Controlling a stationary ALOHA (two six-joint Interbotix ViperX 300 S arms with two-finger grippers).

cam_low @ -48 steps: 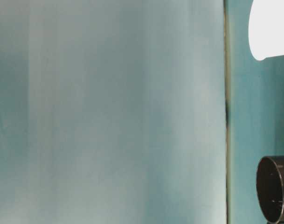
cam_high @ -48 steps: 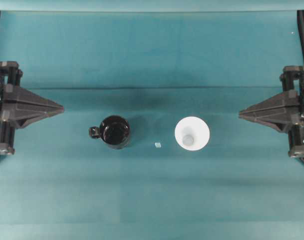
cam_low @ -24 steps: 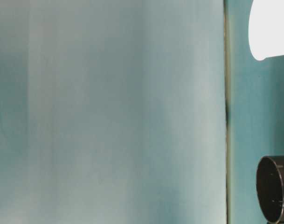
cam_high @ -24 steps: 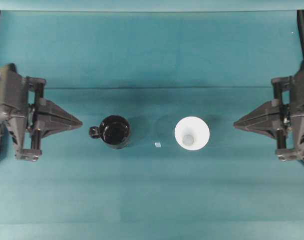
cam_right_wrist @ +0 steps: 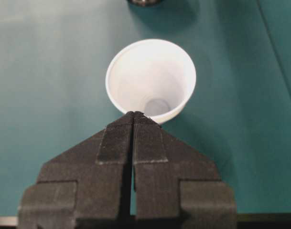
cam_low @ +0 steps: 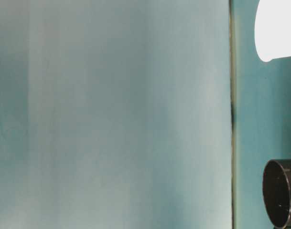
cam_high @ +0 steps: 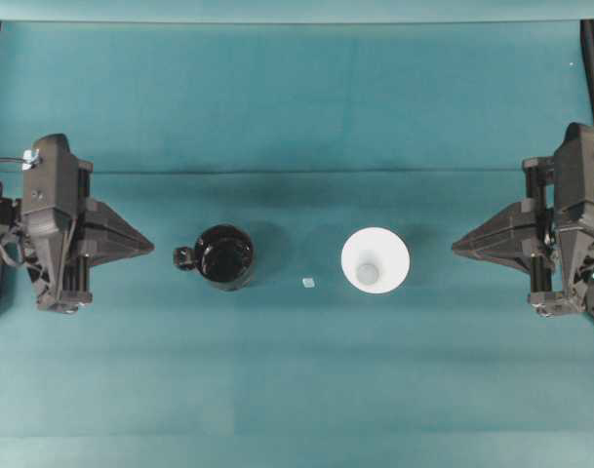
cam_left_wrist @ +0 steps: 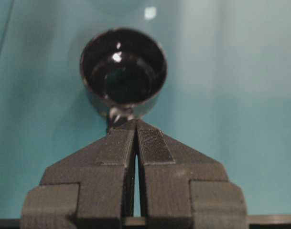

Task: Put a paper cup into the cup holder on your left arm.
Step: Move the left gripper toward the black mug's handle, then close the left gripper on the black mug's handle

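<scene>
A white paper cup [cam_high: 375, 259] stands upright right of centre on the teal cloth; it also fills the middle of the right wrist view as the paper cup [cam_right_wrist: 150, 80]. The glossy black cup holder [cam_high: 224, 256] stands left of centre, its small handle pointing left, and shows as the cup holder [cam_left_wrist: 123, 69] in the left wrist view. My left gripper [cam_high: 150, 245] is shut and empty, pointing at the holder's handle from the left, a gap away. My right gripper [cam_high: 455, 247] is shut and empty, pointing at the cup from the right, apart from it.
A tiny white scrap [cam_high: 308, 283] lies on the cloth between holder and cup. In the table-level view only the white cup [cam_low: 278, 29] and the black holder's rim [cam_low: 280, 193] show at the right edge, beside a blurred teal surface [cam_low: 112, 114].
Both arms have come in from the side edges and rotated, so more of each arm shows. The left tip ended slightly back from its half-second-ago reach. Cup and holder have not moved.
</scene>
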